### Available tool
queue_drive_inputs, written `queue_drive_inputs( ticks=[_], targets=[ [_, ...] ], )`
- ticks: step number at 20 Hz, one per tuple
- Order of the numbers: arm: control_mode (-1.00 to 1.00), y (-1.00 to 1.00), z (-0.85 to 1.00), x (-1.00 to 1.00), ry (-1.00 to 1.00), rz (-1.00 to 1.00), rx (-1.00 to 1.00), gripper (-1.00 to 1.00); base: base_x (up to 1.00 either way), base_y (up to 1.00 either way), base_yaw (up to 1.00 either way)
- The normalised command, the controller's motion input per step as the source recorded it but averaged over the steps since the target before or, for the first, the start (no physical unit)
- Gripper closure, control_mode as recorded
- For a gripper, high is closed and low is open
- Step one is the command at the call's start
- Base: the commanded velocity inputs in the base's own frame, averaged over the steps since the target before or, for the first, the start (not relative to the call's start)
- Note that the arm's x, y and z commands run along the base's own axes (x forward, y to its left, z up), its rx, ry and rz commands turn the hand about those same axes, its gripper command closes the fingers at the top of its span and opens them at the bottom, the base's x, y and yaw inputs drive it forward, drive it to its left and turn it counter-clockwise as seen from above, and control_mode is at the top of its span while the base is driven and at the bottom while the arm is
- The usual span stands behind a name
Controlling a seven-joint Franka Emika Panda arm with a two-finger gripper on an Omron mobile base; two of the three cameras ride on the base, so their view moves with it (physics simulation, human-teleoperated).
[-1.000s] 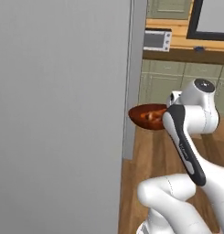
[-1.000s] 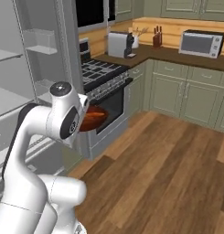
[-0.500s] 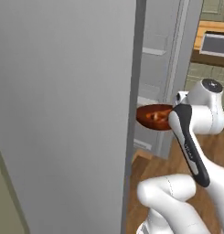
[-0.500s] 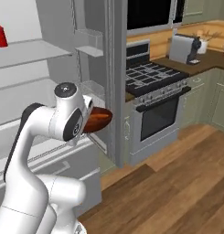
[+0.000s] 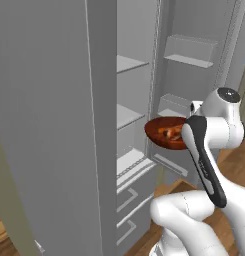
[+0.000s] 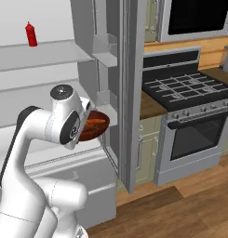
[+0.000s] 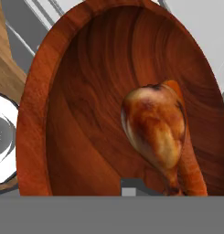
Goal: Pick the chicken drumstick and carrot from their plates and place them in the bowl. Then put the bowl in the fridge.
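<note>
since a second ago the base has swung round, and the stove and microwave side has given way to the open fridge (image 5: 139,100). bowl (image 5: 166,134) hangs in the air in front of the fridge's white shelves, level with a middle one. chicken drumstick (image 7: 154,130) lies inside the bowl, and the carrot (image 7: 189,155) seems tucked just behind it. tool is at the near rim of the bowl; whether it is clamped, i cannot tell.
</note>
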Motion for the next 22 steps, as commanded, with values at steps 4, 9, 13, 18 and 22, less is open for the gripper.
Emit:
queue_drive_inputs(
  ticks=[4, 9, 13, 18, 22],
  targets=[
    [1.00, 0.00, 0.00, 0.00, 0.00, 0.00, 0.00, 1.00, 0.56, -0.72, 0.48],
    [1.00, 0.00, 0.00, 0.00, 0.00, 0.00, 0.00, 1.00, -0.05, 0.13, 0.32],
    [1.00, 0.00, 0.00, 0.00, 0.00, 0.00, 0.00, 1.00, -0.05, 0.26, 0.27],
    [1.00, 0.00, 0.00, 0.00, 0.00, 0.00, 0.00, 1.00, 0.00, 0.38, 0.38],
    [1.00, 0.00, 0.00, 0.00, 0.00, 0.00, 0.00, 1.00, 0.00, 0.24, 0.42]
  ],
)
